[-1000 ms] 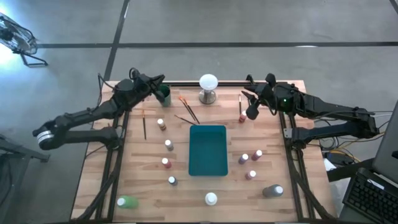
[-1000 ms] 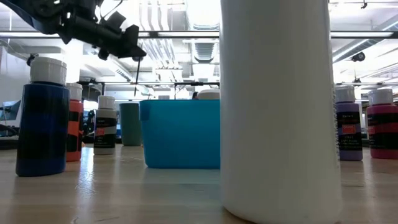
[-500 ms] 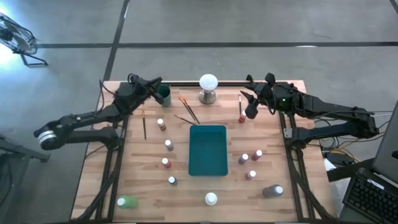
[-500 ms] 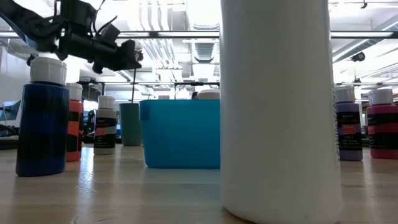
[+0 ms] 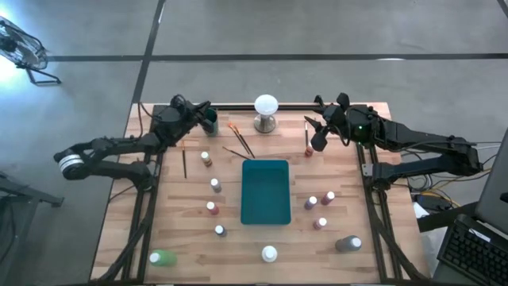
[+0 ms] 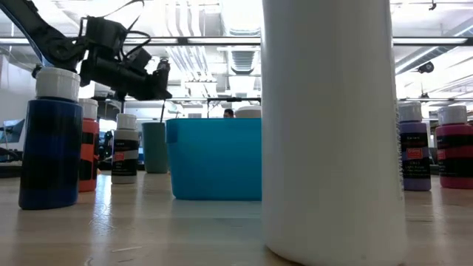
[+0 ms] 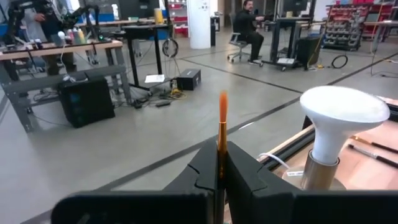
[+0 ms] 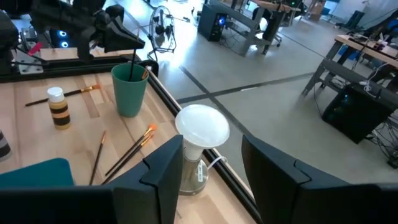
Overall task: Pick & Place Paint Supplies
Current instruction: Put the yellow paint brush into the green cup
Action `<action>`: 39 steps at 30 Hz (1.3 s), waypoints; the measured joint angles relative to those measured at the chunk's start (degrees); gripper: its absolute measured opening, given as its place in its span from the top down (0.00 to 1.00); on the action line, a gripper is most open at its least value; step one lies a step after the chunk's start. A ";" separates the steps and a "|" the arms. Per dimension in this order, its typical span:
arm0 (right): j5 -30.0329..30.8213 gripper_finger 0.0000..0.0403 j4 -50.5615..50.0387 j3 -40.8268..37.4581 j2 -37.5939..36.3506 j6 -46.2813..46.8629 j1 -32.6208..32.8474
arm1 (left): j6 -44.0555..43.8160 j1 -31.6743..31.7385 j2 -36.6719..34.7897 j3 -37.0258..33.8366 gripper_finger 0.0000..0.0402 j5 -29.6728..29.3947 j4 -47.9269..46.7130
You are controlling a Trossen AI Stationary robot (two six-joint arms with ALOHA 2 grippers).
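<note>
Lower than a moment ago, the left gripper (image 5: 198, 113) is pinching a brush (image 7: 221, 138) upright, its handle dipping into the green cup (image 5: 209, 120) at eleven o'clock. Right gripper (image 5: 315, 133) (at one o'clock) is spreading wider, holding nothing.

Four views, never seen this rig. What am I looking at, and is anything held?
Two robot arms at a wooden table. One camera looks straight down, one sits at table height behind a white bottle, and one rides on each wrist. On the table: a teal tray, small paint bottles, loose brushes, a green cup, a white ball lamp. The left gripper is shut on a brush, its lower end in the cup. The right gripper is open and empty, back right.
</note>
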 joint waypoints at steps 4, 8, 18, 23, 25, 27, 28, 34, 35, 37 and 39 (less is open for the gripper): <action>0.00 0.59 0.00 -0.06 0.00 0.00 0.00 | -0.89 0.02 2.03 0.00 0.97 -0.02 0.00; 0.02 0.59 -0.02 -0.12 0.00 0.00 0.00 | -1.50 0.07 4.20 0.00 0.97 -0.04 0.15; 0.02 0.68 -0.09 -0.15 0.00 -0.05 0.00 | -3.43 0.11 7.31 0.00 0.97 -0.07 0.31; 0.01 0.72 -0.11 -0.15 0.00 -0.07 0.00 | -4.47 0.11 7.79 -0.19 0.97 -0.09 0.28; 0.00 0.74 -0.11 -0.15 0.00 -0.20 0.00 | -5.45 0.11 7.79 -0.70 0.97 -0.10 0.28; 0.00 0.75 -0.11 -0.15 0.00 -0.63 -0.02 | -6.24 0.11 7.77 -0.98 0.97 -0.10 -0.67; 0.00 0.76 -0.11 -0.15 0.00 -0.78 -0.02 | -6.61 0.11 7.77 -0.98 0.97 -0.09 -1.16; 0.02 0.80 -0.11 -0.15 0.00 -1.07 -0.02 | -6.82 0.11 7.75 -0.98 0.97 -0.11 -1.74; 0.02 0.81 -0.11 -0.15 0.00 -1.07 -0.02 | -6.82 0.11 7.75 -0.98 0.97 -0.11 -1.75; 0.02 0.82 -0.11 -0.17 0.00 -1.05 -0.02 | -6.82 0.11 7.75 -0.98 0.97 -0.11 -1.79; 0.02 0.83 -0.11 -0.19 0.00 -1.07 -0.02 | -6.82 0.11 7.75 -0.98 0.97 -0.09 -2.01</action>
